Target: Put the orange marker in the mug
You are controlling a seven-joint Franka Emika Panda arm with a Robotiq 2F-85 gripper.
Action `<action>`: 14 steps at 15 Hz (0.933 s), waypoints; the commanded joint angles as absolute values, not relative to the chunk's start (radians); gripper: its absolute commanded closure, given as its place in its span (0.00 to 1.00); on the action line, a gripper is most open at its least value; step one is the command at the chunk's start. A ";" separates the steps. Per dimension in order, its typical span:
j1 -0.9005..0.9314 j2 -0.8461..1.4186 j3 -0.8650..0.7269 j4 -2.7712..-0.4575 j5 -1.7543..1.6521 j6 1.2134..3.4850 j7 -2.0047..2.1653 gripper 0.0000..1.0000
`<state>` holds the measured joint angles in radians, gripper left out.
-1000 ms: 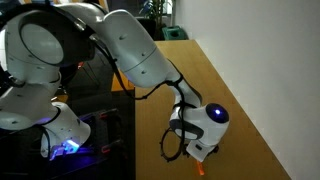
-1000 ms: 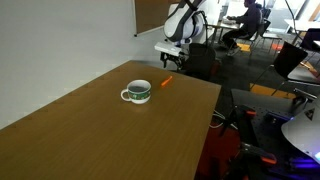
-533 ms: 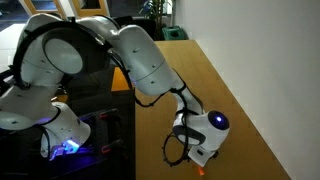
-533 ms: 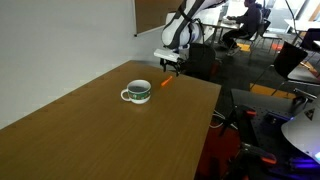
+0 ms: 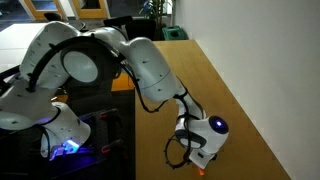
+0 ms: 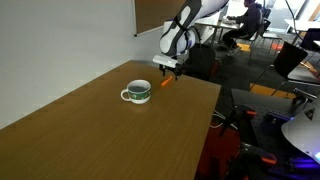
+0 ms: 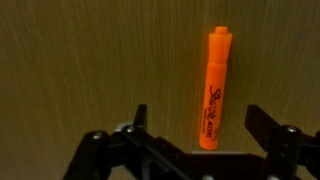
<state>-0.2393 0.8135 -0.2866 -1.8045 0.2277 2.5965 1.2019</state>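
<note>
The orange marker point(image 7: 213, 88) lies flat on the wooden table, its near end between my two open fingers in the wrist view. My gripper point(image 7: 200, 118) is open and hovers just above it, touching nothing. In an exterior view the marker point(image 6: 167, 82) is a small orange stick under the gripper point(image 6: 168, 70), near the table's edge. The mug point(image 6: 138, 92), white with a green band, stands a short way from the marker, nearer the table's middle. In an exterior view the gripper point(image 5: 197, 160) hangs low over the table, with a bit of the orange marker point(image 5: 200, 170) showing below it.
The wooden table point(image 6: 90, 130) runs along a white wall. Its edge point(image 6: 212, 110) is close to the marker. Beyond it stand office chairs, a desk and a person point(image 6: 245, 20). The robot's base with blue lights point(image 5: 65, 140) stands beside the table.
My gripper has come down over the marker and now sits lower, closer to the table. The marker and the mug have not moved.
</note>
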 commanded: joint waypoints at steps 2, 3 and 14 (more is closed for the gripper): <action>-0.231 0.858 -0.297 -1.750 0.234 2.595 1.203 0.05; -0.231 0.860 -0.299 -1.746 0.233 2.592 1.202 0.20; -0.226 0.885 -0.299 -1.708 0.231 2.589 1.201 0.99</action>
